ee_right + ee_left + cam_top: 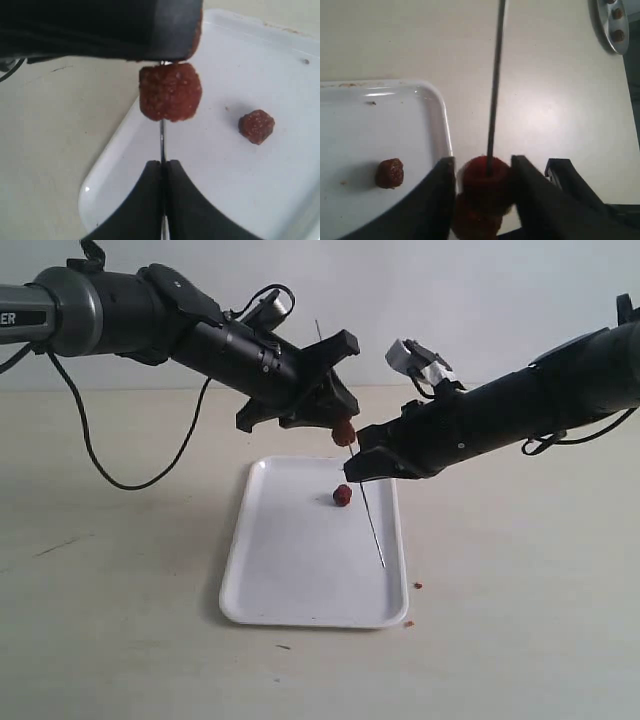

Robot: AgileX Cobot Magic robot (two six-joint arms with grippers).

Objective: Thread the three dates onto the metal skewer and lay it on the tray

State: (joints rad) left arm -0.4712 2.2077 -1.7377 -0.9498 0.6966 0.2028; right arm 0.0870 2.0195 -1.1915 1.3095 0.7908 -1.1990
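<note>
From outside, the right tool clenched the skewer, which slanted over the tray where a loose date lay. At the left wrist, the left tool flanked a skewered date; whether it was gripping or had released it, I cannot tell. At the right wrist, a second skewered date sat just beyond the clenched tips.

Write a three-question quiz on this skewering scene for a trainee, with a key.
1. True or false: the right gripper is shut on the metal skewer.
2. Where is the loose date? A: lying on the tray. B: held in the right gripper. C: on the skewer.
3. Fill in: the number of threaded dates on the skewer is ____.

Key: 1 true; 2 A; 3 two.
</note>
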